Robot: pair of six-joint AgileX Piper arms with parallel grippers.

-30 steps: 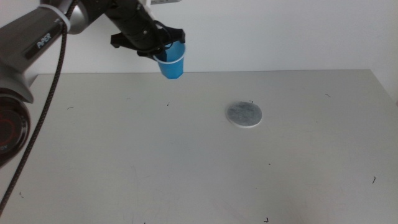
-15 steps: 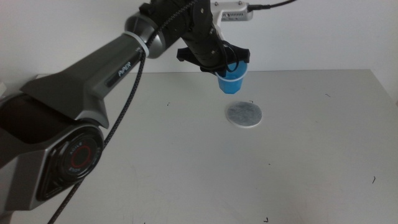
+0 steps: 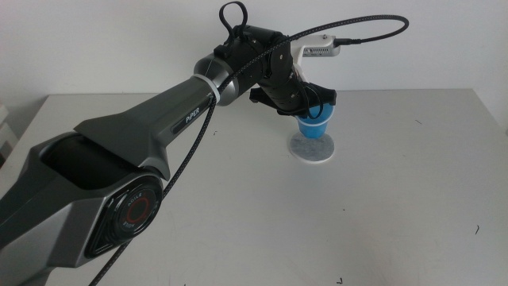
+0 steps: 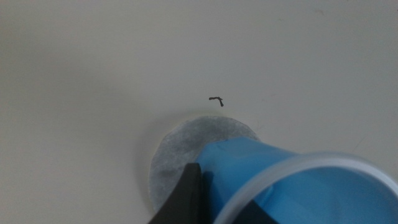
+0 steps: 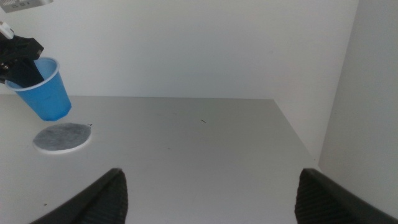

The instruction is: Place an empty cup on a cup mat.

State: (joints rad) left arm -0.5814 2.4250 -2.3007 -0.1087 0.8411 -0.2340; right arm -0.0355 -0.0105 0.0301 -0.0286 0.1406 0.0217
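The blue cup (image 3: 316, 126) is held by its rim in my left gripper (image 3: 311, 107), which is shut on it. The cup hangs tilted just above the cup mat (image 3: 309, 150), a grey disc with a white edge on the table's far middle. In the left wrist view the cup (image 4: 292, 183) fills the near corner, with the cup mat (image 4: 177, 152) partly hidden under it. The right wrist view shows the cup (image 5: 42, 89) a little above the cup mat (image 5: 61, 137), apart from it. My right gripper (image 5: 212, 174) is open and empty, far from them and out of the middle view.
The grey table (image 3: 381, 214) ends at a white wall at the back. Small black marks lie on it, one beside the mat (image 4: 216, 99). The long left arm (image 3: 159, 135) crosses the left half of the table.
My left gripper has carried the cup to the right and down, from the table's far left to just above the cup mat.
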